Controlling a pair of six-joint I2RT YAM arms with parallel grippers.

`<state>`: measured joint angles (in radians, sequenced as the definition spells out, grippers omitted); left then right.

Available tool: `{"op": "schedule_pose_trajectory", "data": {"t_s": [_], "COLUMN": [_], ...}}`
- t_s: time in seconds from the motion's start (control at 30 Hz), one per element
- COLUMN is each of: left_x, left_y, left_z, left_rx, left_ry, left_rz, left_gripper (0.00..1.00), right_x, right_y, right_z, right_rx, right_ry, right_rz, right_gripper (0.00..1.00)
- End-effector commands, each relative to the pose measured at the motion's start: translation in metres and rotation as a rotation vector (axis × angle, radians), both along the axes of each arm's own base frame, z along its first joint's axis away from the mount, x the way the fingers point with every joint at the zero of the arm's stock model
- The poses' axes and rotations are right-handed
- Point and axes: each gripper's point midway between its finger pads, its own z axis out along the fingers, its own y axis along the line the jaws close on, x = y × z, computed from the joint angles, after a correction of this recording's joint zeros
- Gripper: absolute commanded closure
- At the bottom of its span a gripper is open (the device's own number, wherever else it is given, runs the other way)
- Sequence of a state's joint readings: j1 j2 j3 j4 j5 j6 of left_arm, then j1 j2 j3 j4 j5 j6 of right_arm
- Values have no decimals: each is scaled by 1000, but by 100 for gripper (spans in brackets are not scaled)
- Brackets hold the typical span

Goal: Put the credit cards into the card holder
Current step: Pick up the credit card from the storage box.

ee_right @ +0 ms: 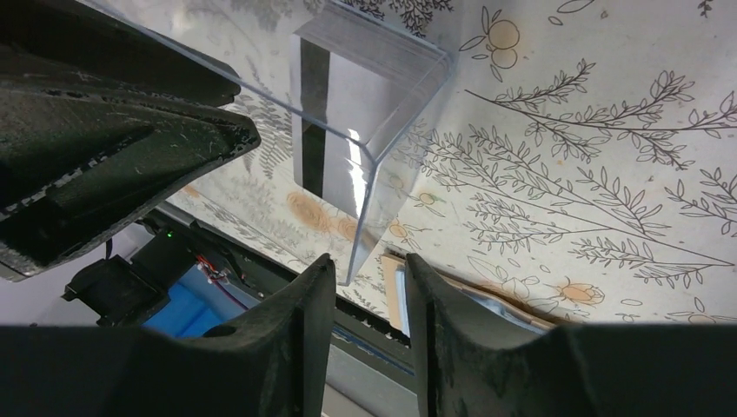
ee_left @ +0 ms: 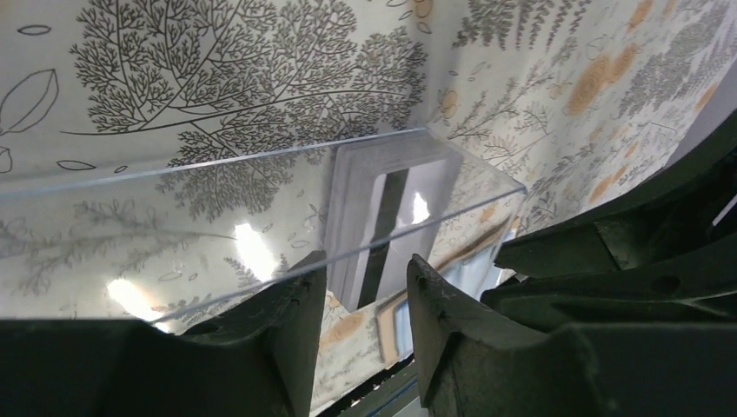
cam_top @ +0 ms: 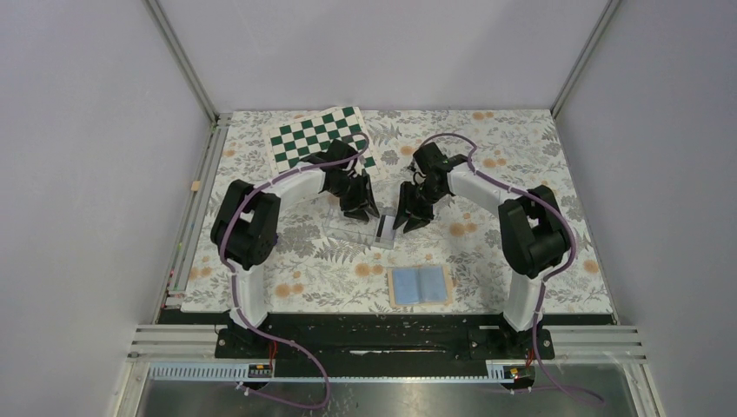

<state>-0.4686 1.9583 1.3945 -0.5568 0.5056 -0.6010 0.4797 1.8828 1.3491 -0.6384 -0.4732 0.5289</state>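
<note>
The credit cards point(cam_top: 385, 228) are a small stack of pale bluish cards with a dark stripe, lying flat inside the end of a clear plastic box point(cam_top: 356, 233). They show through the box wall in the left wrist view point(ee_left: 382, 217) and the right wrist view point(ee_right: 335, 139). The card holder point(cam_top: 419, 285) lies open, light-blue side up, near the front edge; a part shows in the left wrist view point(ee_left: 408, 321) and the right wrist view point(ee_right: 487, 300). My left gripper point(cam_top: 361, 210) point(ee_left: 365, 282) is open over the box's rim. My right gripper point(cam_top: 407, 221) point(ee_right: 365, 274) is open, with the box's corner edge between its fingertips.
A green and white chequered board point(cam_top: 320, 135) lies at the back left of the floral table cover point(cam_top: 521, 165). The two grippers face each other closely over the box. Metal rails run along the front edge and the left side.
</note>
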Motion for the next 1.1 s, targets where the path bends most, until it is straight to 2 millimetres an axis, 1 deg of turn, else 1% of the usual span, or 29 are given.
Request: {"op": "schedule_pose_trajectory", "data": {"t_s": [0.0,0.1,0.23,0.47,0.6,0.73,0.8,0.87,0.9,1.0,1.03,1.07], "left_x": [-1,-6,-7,-7,-6,-7,-7,-5,-6,-8,-9,-9], "left_y": [-10,-15,-15,-13,-11,-13,-12,-11,-11,-15,-16,-17], "left_z": [2,-4,-9,-8,-8,-10,-12,-13,-13,-14,-14,-14], "left_rx": [-13,-2,16,58,70,66,75,84,84,81,81,81], "left_ry": [-2,4,3,-15,-20,-17,-17,-22,-19,-16,-16,-17], "left_rz": [-45,-62,-63,-79,-80,-89,-87,-81,-83,-94,-99,-102], "left_gripper": [63,68,75,86,92,92,88,82,81,80,81,85], "right_x": [0,-2,-3,-7,-8,-9,-9,-9,-9,-9,-10,-10], "right_y": [6,7,9,11,11,11,12,12,12,13,13,13], "right_z": [1,-2,-3,-6,-7,-7,-7,-8,-8,-8,-8,-8], "right_rx": [3,7,11,12,13,12,13,14,13,13,14,14], "right_ry": [2,13,18,30,32,35,37,40,39,40,40,41], "right_rz": [23,29,35,45,46,46,46,48,47,49,49,50], "right_gripper": [60,64,68,76,78,79,79,79,80,80,80,80]}}
